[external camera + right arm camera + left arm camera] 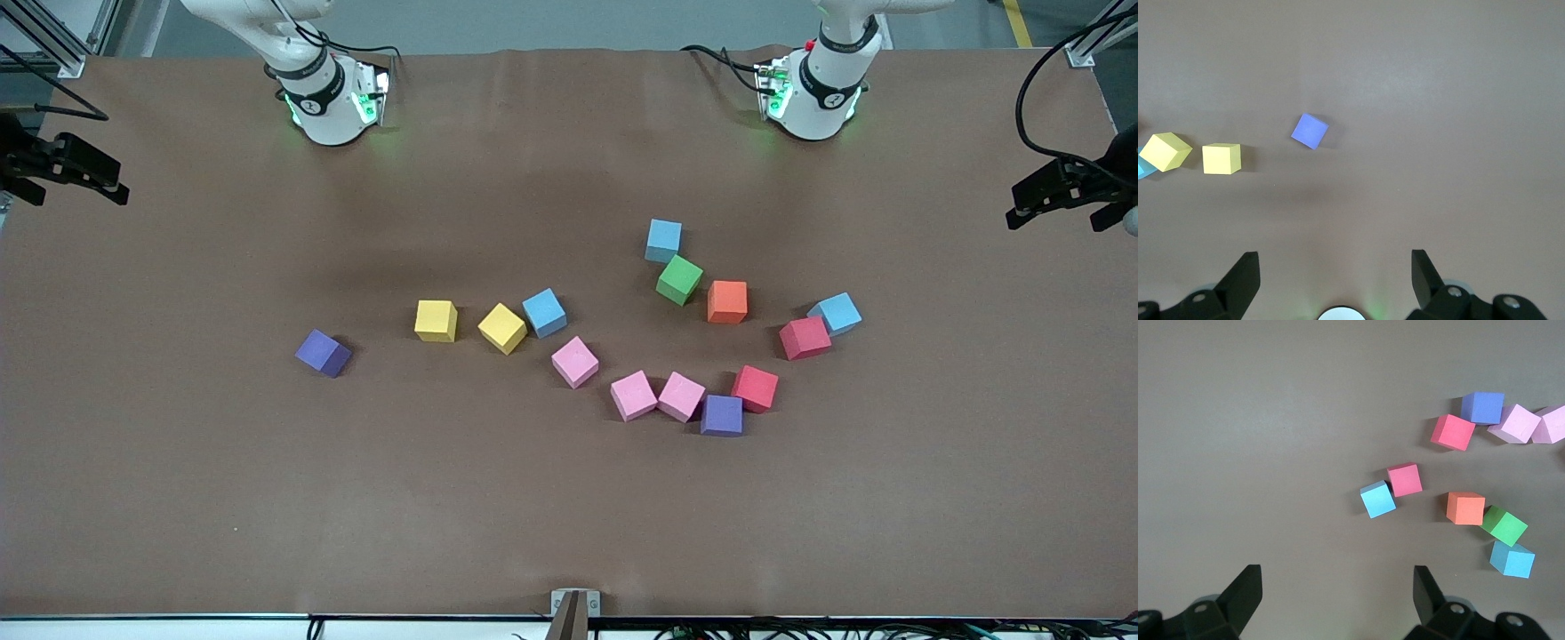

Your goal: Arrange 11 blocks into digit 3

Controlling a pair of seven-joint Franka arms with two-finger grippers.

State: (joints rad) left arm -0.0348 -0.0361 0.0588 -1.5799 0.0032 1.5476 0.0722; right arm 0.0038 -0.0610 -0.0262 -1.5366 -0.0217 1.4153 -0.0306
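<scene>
Brown matting covers our table (178, 498), holding no containers. Nearest the front camera we see the scattered blocks (633, 396), none yet forming the digit 3; everything remains. Above the table, our left gripper (1338, 593) and right gripper (1336, 277) wait wide open, empty.

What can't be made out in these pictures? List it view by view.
Front view: both arms leave the top edge, so their middle stretches are unseen there.
Left wrist view: one pink block is cut by the picture's edge; the left gripper shows only its fingertips.
Right wrist view: a light blue block is almost wholly cut off; the right gripper shows only fingertips.
</scene>
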